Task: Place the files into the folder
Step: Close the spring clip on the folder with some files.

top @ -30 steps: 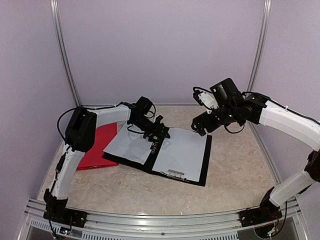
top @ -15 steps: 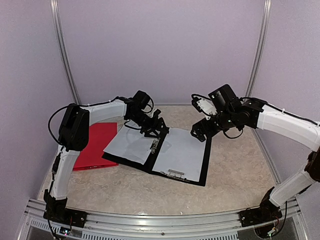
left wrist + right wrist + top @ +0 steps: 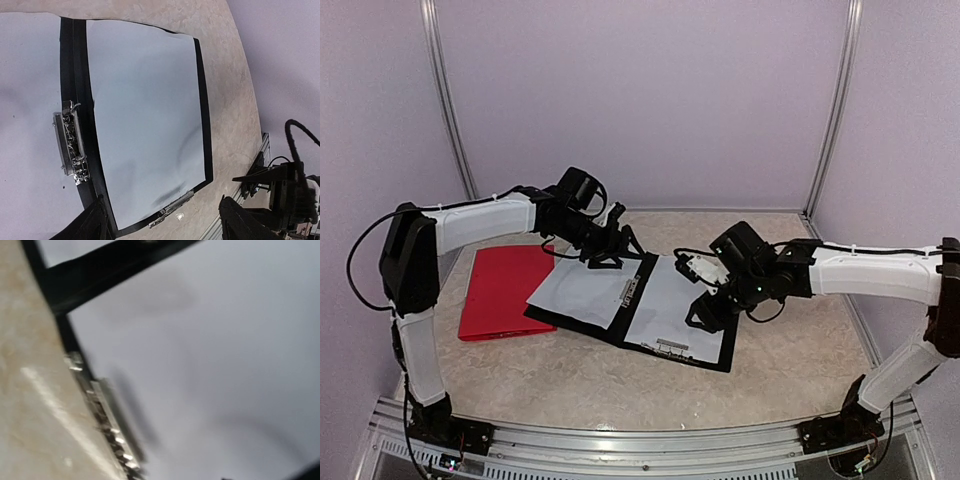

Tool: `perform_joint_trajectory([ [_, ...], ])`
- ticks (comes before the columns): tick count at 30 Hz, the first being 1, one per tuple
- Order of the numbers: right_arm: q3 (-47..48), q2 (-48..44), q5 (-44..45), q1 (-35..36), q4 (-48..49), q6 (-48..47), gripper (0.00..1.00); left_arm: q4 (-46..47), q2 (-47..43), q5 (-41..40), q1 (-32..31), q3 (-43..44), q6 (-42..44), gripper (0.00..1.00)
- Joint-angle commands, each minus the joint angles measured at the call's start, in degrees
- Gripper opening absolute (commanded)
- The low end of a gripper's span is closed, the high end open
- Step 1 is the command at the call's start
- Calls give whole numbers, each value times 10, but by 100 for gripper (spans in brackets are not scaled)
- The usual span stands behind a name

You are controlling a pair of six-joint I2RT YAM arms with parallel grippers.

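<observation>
The right arm has swung down from above the far right corner of the black folder (image 3: pixel 733 325). The right claw (image 3: pixel 705 305) now hangs low over the right-hand sheet (image 3: pixel 660 310). Its wrist view is a blur of white paper, so we cannot tell how its fingers stand. The left arm has drawn back toward the far left, uncovering more of the red folder (image 3: pixel 500 290). The left claw (image 3: pixel 605 252) hovers above the black folder's far edge near the spine, its fingers (image 3: pixel 92 225) spread wide around nothing.

The black folder lies open and flat. The left-hand sheet (image 3: pixel 575 295) and the right-hand sheet each cover one half, with the ring clip (image 3: pixel 631 288) between them. We judge that the files are not yet secured inside, and the right claw is heading for the clip at the right-hand sheet's near edge, to work it next.

Plain lilac walls (image 3: pixel 640 100) stand around a beige, mottled table (image 3: pixel 790 350).
</observation>
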Motion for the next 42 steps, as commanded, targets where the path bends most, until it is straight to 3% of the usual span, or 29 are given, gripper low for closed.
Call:
perform_joint_trajectory([
  [1, 10, 62, -14, 32, 26, -3, 45, 23, -79, -70, -5, -55, 2, 75],
  [6, 40, 116, -14, 47, 10, -36, 35, 14, -137, -85, -2, -88, 10, 76],
  [15, 64, 160, -26, 53, -15, -79, 27, -3, -176, -101, 1, -104, 20, 77],
  [33, 72, 185, -11, 53, -38, -106, 25, -12, -188, -104, 5, -115, 27, 79],
  [42, 71, 186, -5, 54, -44, -106, 18, -13, -186, -97, 5, -115, 26, 79],
])
